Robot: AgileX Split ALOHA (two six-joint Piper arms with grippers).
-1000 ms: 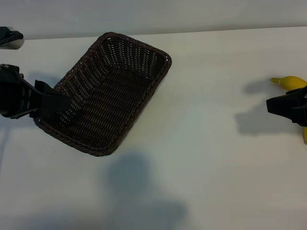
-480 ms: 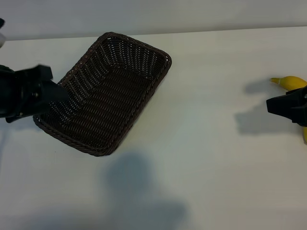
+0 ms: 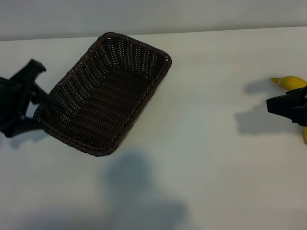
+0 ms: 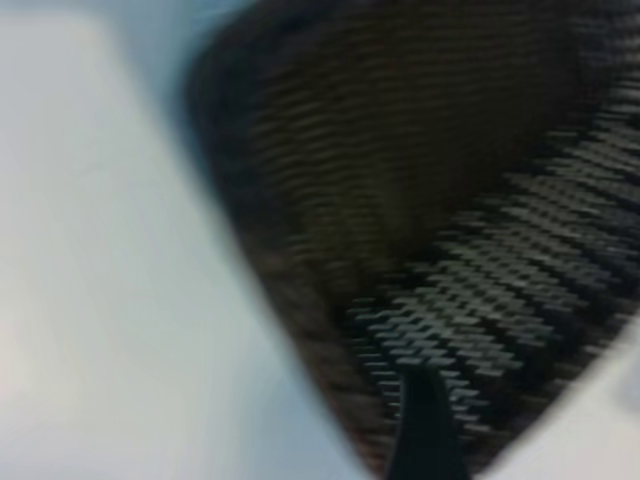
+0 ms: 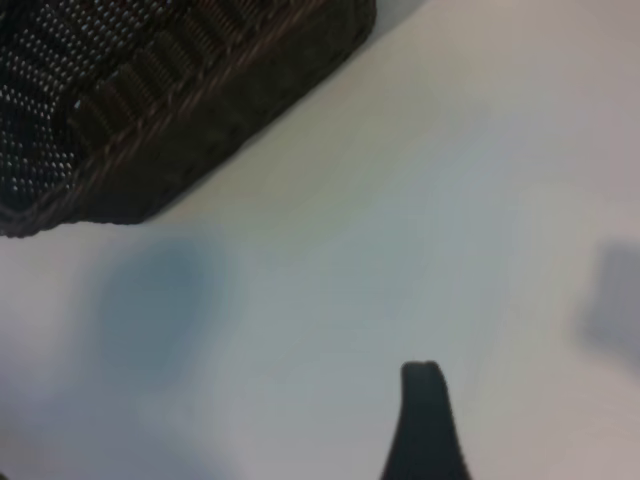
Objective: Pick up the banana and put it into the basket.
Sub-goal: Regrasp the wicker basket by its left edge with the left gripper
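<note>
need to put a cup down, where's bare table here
Bare table stretches wide between the basket and the banana, and along the near edge. It is crowded at the basket's left end, by the left gripper, and around the right gripper beside the banana.

Woven wicker basket point(image 3: 108, 91), seemingly matt

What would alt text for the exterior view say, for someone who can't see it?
A dark wicker basket sits empty and angled on a white table, with the open left gripper at its left corner. At the far right edge, the right gripper hovers open over a yellow banana, partly hiding it.
</note>
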